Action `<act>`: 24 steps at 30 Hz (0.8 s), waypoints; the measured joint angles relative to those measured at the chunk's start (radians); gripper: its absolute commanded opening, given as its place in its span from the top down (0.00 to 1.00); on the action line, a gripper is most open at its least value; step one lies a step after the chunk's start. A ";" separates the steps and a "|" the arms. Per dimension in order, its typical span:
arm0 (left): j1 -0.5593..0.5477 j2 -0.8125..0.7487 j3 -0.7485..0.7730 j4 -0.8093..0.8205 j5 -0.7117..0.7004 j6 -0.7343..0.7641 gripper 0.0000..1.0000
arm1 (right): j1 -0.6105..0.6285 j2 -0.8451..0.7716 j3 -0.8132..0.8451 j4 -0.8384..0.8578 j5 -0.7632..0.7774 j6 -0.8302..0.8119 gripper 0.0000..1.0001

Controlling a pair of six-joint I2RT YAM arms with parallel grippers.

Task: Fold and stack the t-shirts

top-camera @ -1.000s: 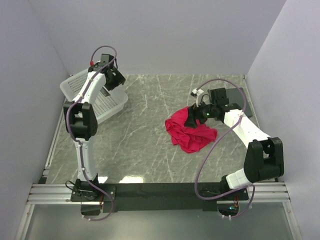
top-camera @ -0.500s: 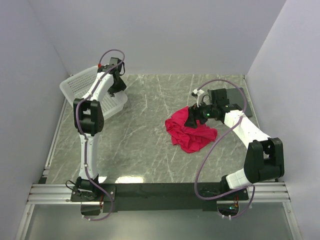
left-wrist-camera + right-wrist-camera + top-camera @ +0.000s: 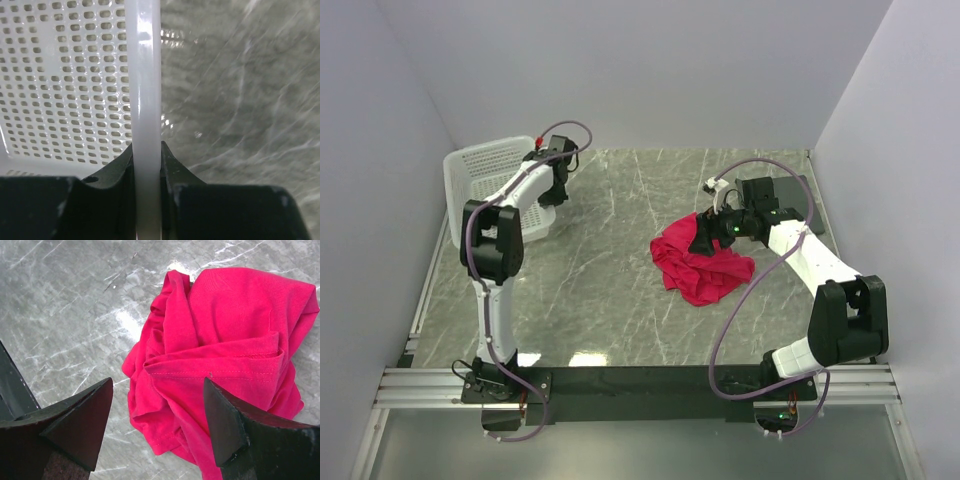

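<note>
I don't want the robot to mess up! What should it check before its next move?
1. left gripper clamped on the basket rim: ok.
2. basket flat on the table: ok.
3. right gripper open: ok.
4. right gripper above the t-shirt: ok.
5. t-shirt spread flat for folding: not ok, it is crumpled.
</note>
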 measured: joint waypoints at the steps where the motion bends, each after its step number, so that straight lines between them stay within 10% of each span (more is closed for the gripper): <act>1: 0.000 -0.020 -0.033 0.020 0.003 0.032 1.00 | 0.000 0.000 0.000 0.000 0.000 0.000 0.21; 14: 0.019 -0.172 -0.282 0.177 0.086 0.568 1.00 | -0.001 0.000 0.000 0.000 -0.002 0.000 0.21; 24: 0.139 -0.143 -0.237 0.196 0.139 0.661 1.00 | -0.001 0.000 0.000 -0.003 -0.001 -0.001 0.21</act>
